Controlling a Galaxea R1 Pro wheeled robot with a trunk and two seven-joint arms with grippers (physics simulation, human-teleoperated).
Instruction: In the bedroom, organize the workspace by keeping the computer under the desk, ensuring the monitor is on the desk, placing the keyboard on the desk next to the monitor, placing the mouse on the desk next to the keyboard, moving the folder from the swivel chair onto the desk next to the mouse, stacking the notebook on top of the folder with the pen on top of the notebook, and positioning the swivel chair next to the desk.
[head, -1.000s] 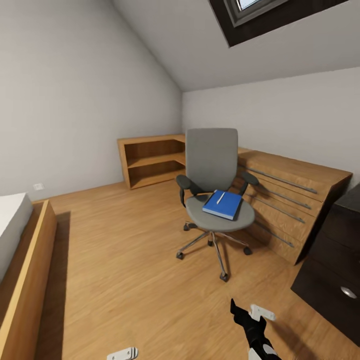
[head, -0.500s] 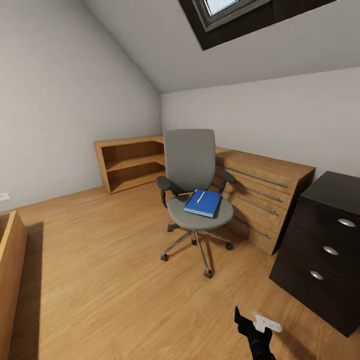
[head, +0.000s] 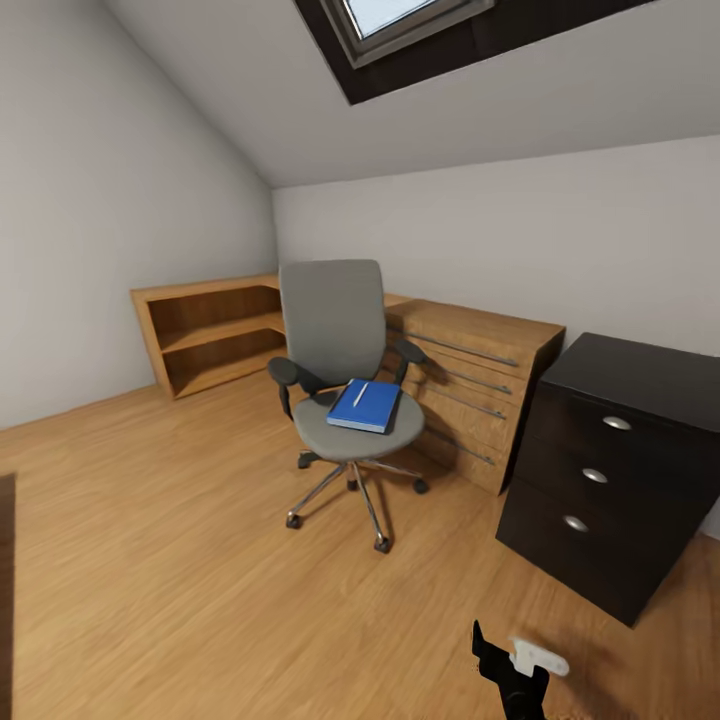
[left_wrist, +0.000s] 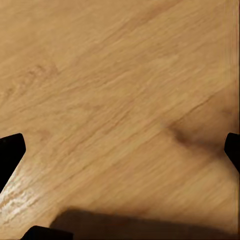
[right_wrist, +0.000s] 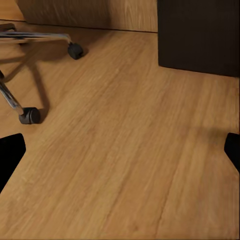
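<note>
The swivel chair (head: 333, 318) stands mid-room on the wood floor, grey seat facing me. The blue folder (head: 366, 407) lies flat on its seat, and the white pen (head: 360, 393) rests on top of it. To the right is the desk's dark drawer unit (head: 610, 470) with round silver knobs. My right gripper (head: 512, 660) hangs low over the floor in front of the unit, open; its wrist view (right_wrist: 120, 152) looks at bare floor, chair castors (right_wrist: 30, 116) and the unit's base (right_wrist: 200, 35). My left gripper (left_wrist: 120, 152) is open over bare floor. Notebook, monitor, keyboard, mouse and computer are out of view.
A light wooden dresser (head: 480, 375) with long bar handles stands against the far wall behind the chair. A low open wooden shelf (head: 205, 335) fills the far corner. A skylight (head: 400, 25) sits in the sloped ceiling. Open floor (head: 180, 560) stretches between me and the chair.
The whole view has swung to the right: chair, shelf and dresser slid left in the picture, the bed dropped out, and the dark drawer unit came fully into view. The folder and pen stay on the seat.
</note>
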